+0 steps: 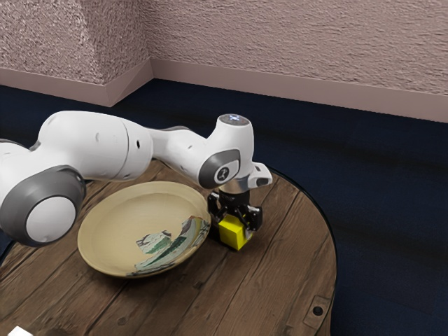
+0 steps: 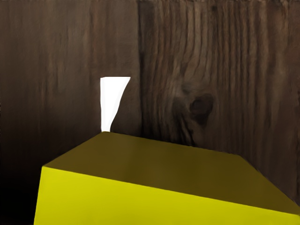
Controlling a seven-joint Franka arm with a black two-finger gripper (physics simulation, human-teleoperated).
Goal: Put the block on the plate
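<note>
Exterior view: the arm (image 1: 98, 143) reaches in from the exterior view's left over a round table (image 1: 283, 266) of brown wooden planks, its gripper (image 1: 234, 224) pointing down at the block (image 1: 232, 236). The block is plain bright yellow, flat-sided and crisp-edged, one side face slightly darker than the other. It sits at the gripper, partly covered by it, just beside the plate (image 1: 108, 231), on the plate's side toward the exterior view's right, and outside its rim. Whether the block rests on the table or hangs slightly above it, I cannot tell. How far open the gripper stands, and whether it has hold of the block, I cannot tell either. The plate is wide, shallow and cream-coloured, with a green, white and dark pattern on part of its inside. A small white thing (image 1: 19, 332) shows at the exterior view's lower left corner.

Wrist view: the block is close beneath the hand, one face vivid yellow, the adjoining one a dark olive, with straight, clean edges running at a slant. Beyond it are dark wood grain, a knot (image 2: 201, 108) and a flat white patch (image 2: 112, 98) that meets the block's corner in this view.
</note>
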